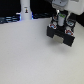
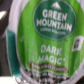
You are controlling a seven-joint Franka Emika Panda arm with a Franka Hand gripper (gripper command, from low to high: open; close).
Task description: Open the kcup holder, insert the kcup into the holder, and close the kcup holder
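The kcup (image 2: 50, 30) fills the wrist view, its green lid reading "Green Mountain Dark Magic", very close to the camera. In the exterior view the kcup (image 1: 61, 18) shows as a small pale shape between my gripper's fingers. My gripper (image 1: 60, 22) looks shut on the kcup and hangs above the bare table at the exterior view's upper right. I cannot see the kcup holder in the exterior view. I cannot tell whether its drawer is open.
A white bottle-shaped object (image 1: 26, 10) stands at the back, to the exterior view's left of my gripper. Dark equipment (image 1: 10, 19) lines the table's far edge. The pale tabletop (image 1: 35, 57) spreads below and in front of my gripper.
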